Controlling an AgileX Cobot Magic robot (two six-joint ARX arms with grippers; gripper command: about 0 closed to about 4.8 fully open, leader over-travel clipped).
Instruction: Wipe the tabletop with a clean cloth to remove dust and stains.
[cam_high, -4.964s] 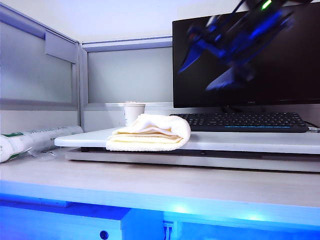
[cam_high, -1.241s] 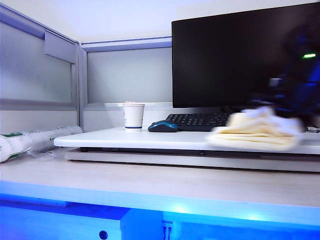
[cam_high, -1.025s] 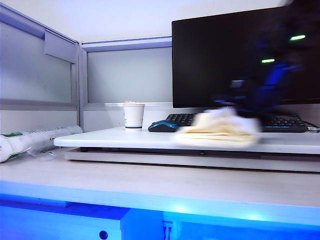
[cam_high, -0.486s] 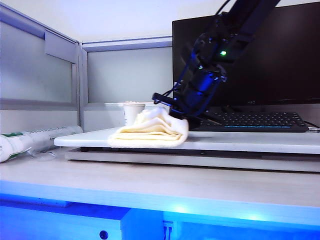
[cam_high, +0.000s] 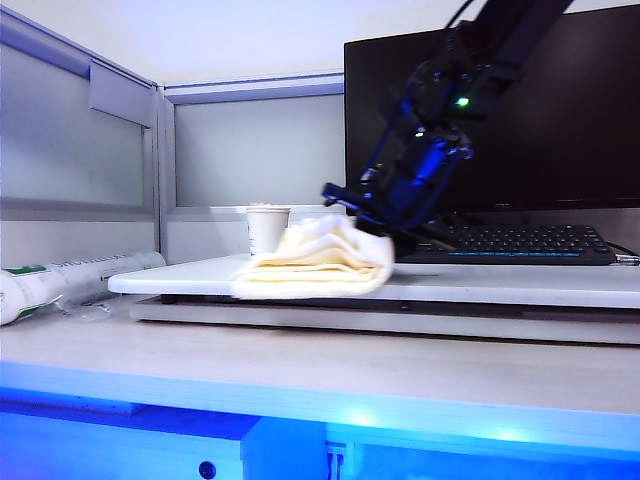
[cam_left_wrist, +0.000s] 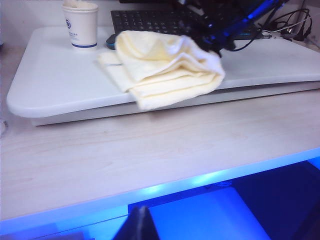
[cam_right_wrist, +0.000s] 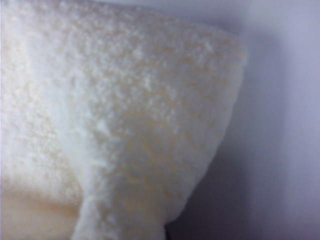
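Observation:
The cream cloth lies bunched on the left half of the white tabletop, close to its front edge. My right gripper comes down from the upper right and is shut on the cloth's right-hand top fold. The left wrist view shows the cloth on the tabletop, with the right gripper at its far corner. The right wrist view is filled by the cloth, which hides the fingers, with the tabletop beside it. My left gripper is shut and empty, low in front of the desk.
A paper cup stands behind the cloth at the back left. A black keyboard and monitor fill the back right. A wrapped roll lies left of the slab. The lower wood-grain desk runs in front.
Over the last second the right gripper dragged the cloth leftwards, from in front of the keyboard to near the cup. In the last half second it slid slightly back to the right.

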